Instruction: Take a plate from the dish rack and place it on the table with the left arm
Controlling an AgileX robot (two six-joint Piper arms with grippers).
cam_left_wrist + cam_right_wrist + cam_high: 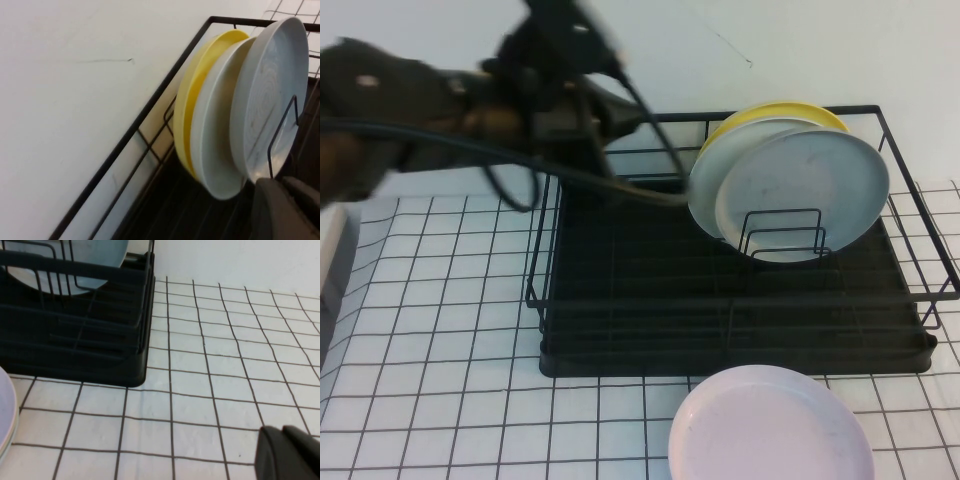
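The pale grey-blue plate stands on edge in the black dish rack, in front of a cream-white plate and a yellow plate. My left arm reaches in from the upper left. Its gripper is above the rack's back left corner, apart from the plates. In the left wrist view the plate leans against a wire loop just beyond the gripper, which is shut and empty. My right gripper is shut and empty, low over the tiled table, out of the high view.
A pale pink plate lies flat on the table in front of the rack; its edge shows in the right wrist view. A white wall stands behind the rack. Open tiled surface lies left of the rack.
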